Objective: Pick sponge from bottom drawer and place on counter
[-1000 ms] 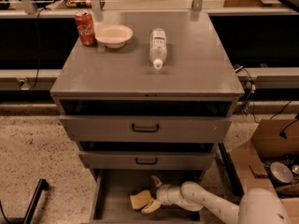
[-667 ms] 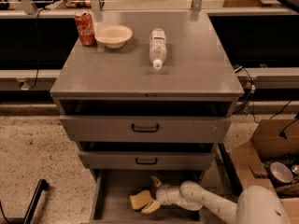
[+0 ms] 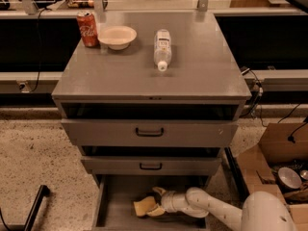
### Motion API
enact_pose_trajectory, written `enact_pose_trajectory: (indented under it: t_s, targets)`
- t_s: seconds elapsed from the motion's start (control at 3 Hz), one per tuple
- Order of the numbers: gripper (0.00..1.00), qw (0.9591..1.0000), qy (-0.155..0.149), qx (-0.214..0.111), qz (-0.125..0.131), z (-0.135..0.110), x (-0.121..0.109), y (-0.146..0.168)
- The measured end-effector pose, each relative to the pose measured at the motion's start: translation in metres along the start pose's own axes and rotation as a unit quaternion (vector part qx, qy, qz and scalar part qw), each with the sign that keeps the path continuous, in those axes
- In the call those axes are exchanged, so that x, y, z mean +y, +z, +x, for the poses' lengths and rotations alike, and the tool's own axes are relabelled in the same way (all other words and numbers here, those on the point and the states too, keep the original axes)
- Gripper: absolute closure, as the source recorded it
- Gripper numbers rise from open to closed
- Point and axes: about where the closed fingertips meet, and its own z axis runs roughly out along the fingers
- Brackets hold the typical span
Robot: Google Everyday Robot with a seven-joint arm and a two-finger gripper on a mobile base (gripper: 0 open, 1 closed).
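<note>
Camera view: sponge (image 3: 143, 207) lies against gripper (image 3: 155, 202) inside bottom drawer (image 3: 119, 201)

High front view (hand (image 3: 155, 202) bottom-centre)

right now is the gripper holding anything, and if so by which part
No. The gripper is in the bottom drawer, at the end of the sponge nearest its arm. The sponge lies on the drawer floor, and no firm hold shows.
</note>
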Motion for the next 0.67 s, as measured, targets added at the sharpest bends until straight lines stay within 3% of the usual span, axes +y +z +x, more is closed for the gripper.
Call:
enact_pose_trajectory:
  t_s: [0.67]
  targets:
    - [0.72,0.9998,0.002,0.015,-0.008,0.0134,-0.0015,0.0052]
